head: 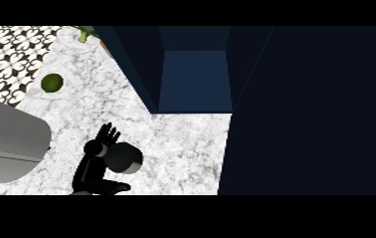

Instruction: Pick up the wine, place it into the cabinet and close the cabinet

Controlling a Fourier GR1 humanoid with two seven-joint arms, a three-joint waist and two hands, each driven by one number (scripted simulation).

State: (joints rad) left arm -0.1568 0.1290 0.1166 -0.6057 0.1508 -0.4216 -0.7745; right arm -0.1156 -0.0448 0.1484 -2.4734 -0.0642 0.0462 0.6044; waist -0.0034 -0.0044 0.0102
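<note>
left hand low on the marble desk, fingers straight and spread, touching the dark wine (seen from above), open navy cabinet further back, lime off left, right hand nowhere visible

White marble-look counter: grey-veined, smooth, matt sheen. Dark navy cabinet: flat painted-looking panels, smooth, no grain visible. Black-and-white patterned tile wall: smooth. Grey metal-look appliance: brushed, dull shine. Round green fruit: smooth skin, slight gloss. Black robot hand: matt, plastic-like. Dark wine bottle seen end on: smooth black with a pale grey edge; material unclear.
</note>
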